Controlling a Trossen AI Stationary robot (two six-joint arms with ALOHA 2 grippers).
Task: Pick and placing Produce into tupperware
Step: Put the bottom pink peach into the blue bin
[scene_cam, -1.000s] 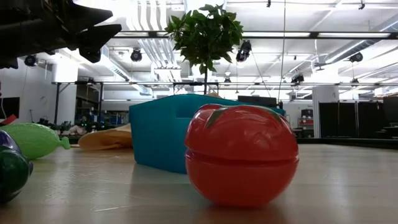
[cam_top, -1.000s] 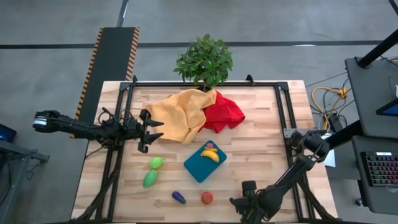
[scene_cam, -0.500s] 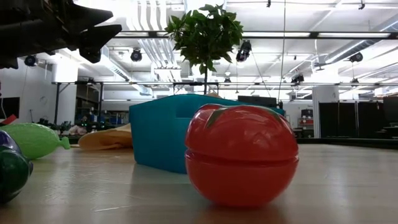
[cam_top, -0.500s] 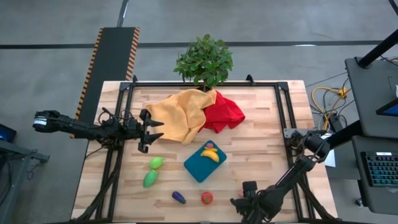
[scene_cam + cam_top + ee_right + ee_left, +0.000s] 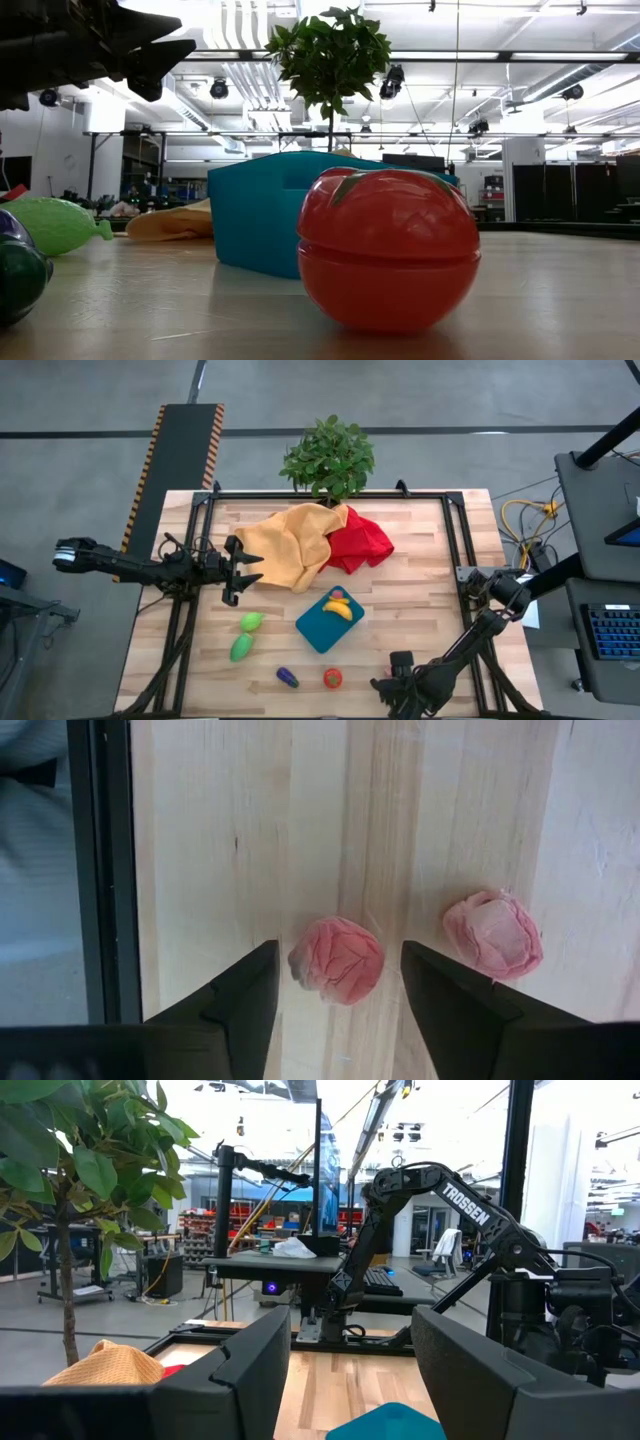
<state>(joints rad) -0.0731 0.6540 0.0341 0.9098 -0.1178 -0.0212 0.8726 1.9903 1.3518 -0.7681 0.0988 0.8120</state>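
**Right gripper** (image 5: 340, 948): I hold it over the bare wood at the table edge away from the potted plant (image 5: 329, 457). My fingers are parted and hold nothing. The pink-red berry (image 5: 337, 960) lies on the wood between them, with a small gap on each side. It is roughly round, with no clear long axis. A second pink piece (image 5: 493, 933) lies near it, outside my fingers.

**Left gripper** (image 5: 252, 570): I hold it above the table beside the yellow cloth (image 5: 285, 545). My fingers are parted and empty.

**Tupperware** (image 5: 316, 630): it sits mid-table, turned diagonally. Its long axis points toward the red cloth (image 5: 362, 540). The banana (image 5: 339, 608) and the small pink-red piece (image 5: 338, 593) lie inside it.

**On the table, outside the tupperware:**
- Two green pieces (image 5: 251, 622)
- The eggplant (image 5: 287, 677), lying diagonally
- The tomato (image 5: 332, 678)
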